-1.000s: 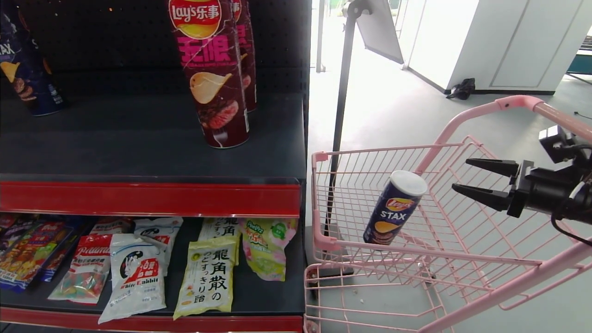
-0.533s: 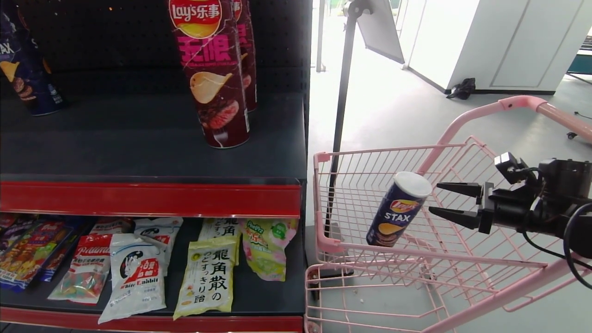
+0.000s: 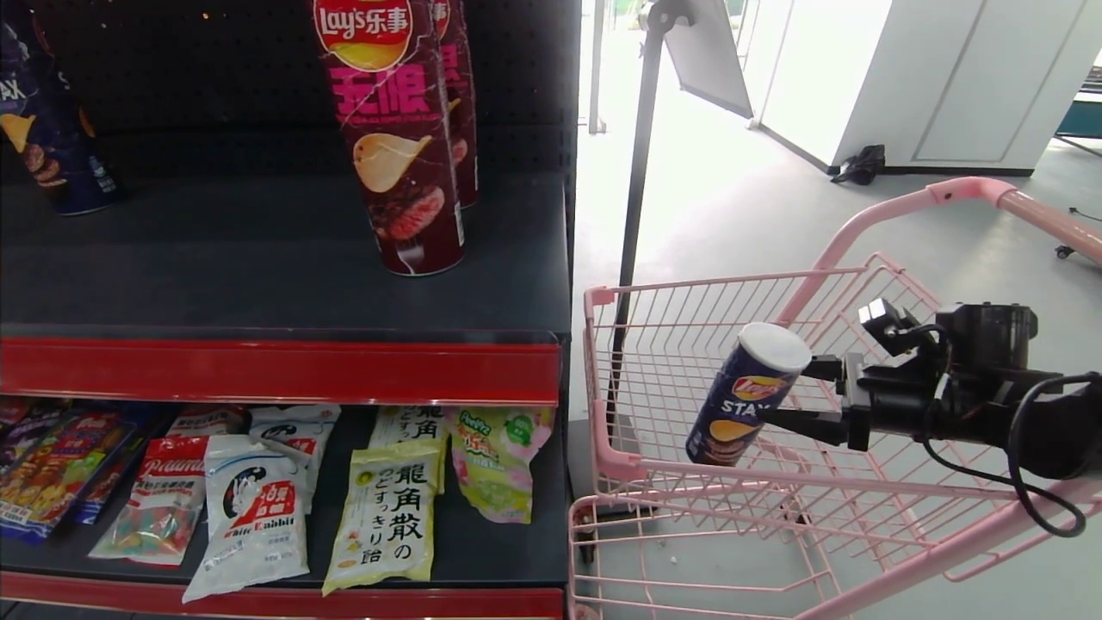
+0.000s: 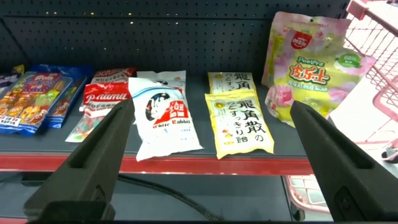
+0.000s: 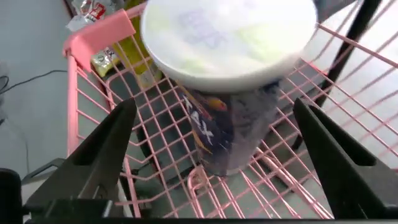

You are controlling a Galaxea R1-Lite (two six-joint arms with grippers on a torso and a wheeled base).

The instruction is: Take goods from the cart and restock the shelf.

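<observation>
blue chip can (image 3: pixel 747 395) in pink cart (image 3: pixel 826 258), between spread right gripper (image 3: pixel 788 394) fingers

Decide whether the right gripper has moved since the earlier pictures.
Yes. In the head view the right gripper has moved left, toward the shelf, and lower into the cart; its open fingers now flank the can.

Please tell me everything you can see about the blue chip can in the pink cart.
The blue chip can is a tall cylinder, likely cardboard, with a white lid and a yellow chip picture on its side. It stands tilted in the pink cart basket, lid end leaning to the robot's right, base on the wire floor. The right gripper has open jaws on both sides of it.
</observation>
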